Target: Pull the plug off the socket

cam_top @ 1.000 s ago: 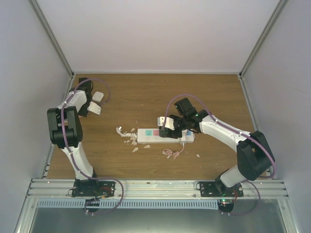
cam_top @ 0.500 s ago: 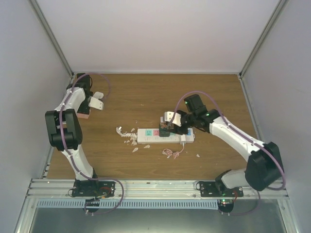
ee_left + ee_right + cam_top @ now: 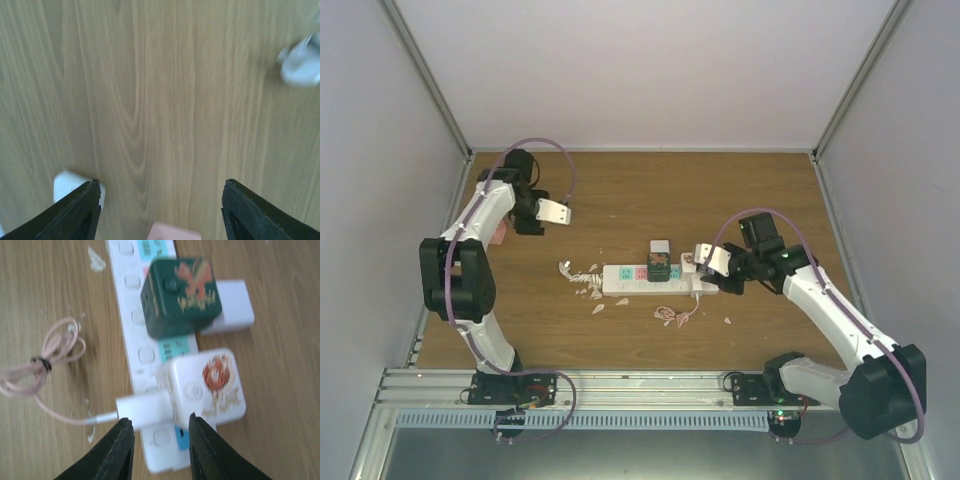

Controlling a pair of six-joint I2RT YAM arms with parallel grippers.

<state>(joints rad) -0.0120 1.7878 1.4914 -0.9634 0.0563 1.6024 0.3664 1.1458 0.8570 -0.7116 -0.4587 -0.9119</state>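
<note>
The socket, a long white power strip, lies mid-table. In the right wrist view the strip carries a dark green cube plug and a white cube plug with a white USB connector in its side. The green plug also shows from above. My right gripper is open and empty, just short of the white plug at the strip's right end. My left gripper is wide open and empty over bare wood at the far left.
A thin pink cable coils beside the strip. White scraps lie at the strip's left end. A white block sits behind the green plug. A pink object lies under the left gripper. Enclosure walls ring the table.
My right gripper has drawn back from over the green plug to the strip's right end. The green plug stays in the strip. My left gripper has swung right, away from the left wall.
</note>
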